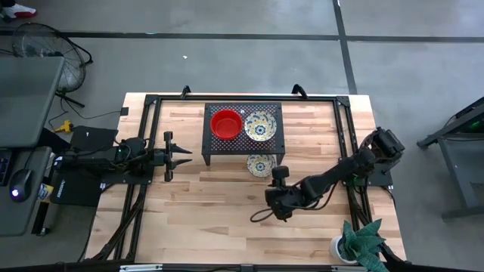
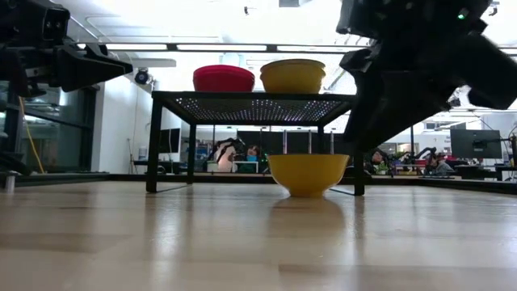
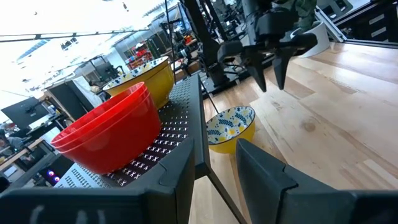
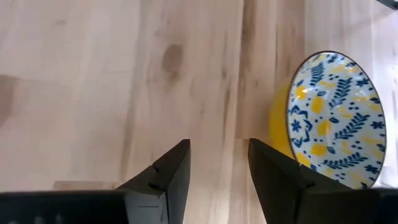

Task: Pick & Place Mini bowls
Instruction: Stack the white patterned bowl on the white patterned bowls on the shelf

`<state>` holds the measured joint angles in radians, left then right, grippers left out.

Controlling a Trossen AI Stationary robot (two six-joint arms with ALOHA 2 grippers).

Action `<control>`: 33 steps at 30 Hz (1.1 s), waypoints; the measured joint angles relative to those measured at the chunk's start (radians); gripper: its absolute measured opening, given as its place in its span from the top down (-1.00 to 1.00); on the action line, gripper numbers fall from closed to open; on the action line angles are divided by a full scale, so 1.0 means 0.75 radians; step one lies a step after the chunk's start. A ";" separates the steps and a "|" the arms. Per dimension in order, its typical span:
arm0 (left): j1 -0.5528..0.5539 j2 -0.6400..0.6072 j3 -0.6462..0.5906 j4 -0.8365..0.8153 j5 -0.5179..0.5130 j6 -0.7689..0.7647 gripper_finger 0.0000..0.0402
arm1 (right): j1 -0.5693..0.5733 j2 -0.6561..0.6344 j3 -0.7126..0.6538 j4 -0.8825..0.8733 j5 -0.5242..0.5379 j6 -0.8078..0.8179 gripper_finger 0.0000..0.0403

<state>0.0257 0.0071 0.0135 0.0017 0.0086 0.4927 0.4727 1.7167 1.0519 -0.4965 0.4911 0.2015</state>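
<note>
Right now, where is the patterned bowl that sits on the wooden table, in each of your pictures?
High view: patterned bowl just in front of the black rack.
Low view: yellow outside, centre, under the rack's top.
Left wrist view: middle, beside a rack leg.
Right wrist view: right edge.
Shared landmark: the rack.

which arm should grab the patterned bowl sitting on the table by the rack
Right. Its end effector is open, close beside the floral bowl on the table. The left end effector waits beyond the rack.
</note>
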 joint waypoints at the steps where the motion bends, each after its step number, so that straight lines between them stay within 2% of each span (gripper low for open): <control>1: -0.001 0.000 0.000 0.000 0.000 0.000 0.44 | 0.007 0.000 0.000 0.000 0.000 0.000 0.26; 11: -0.001 0.000 0.000 0.000 0.000 0.000 0.44 | 0.021 0.000 0.000 -0.046 0.003 -0.070 0.26; 19: 0.000 0.000 0.000 0.000 0.000 0.000 0.44 | 0.027 0.097 0.005 0.013 -0.033 -0.071 0.26; 26: 0.000 0.000 0.000 0.000 0.000 0.000 0.44 | 0.027 0.110 0.053 0.000 0.127 -0.127 0.26; 33: 0.000 0.000 0.000 0.000 0.000 0.000 0.44 | -0.008 0.110 0.055 -0.020 0.139 -0.119 0.26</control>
<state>0.0254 0.0071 0.0135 0.0016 0.0086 0.4927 0.4667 1.7992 1.0931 -0.5117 0.5957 0.1120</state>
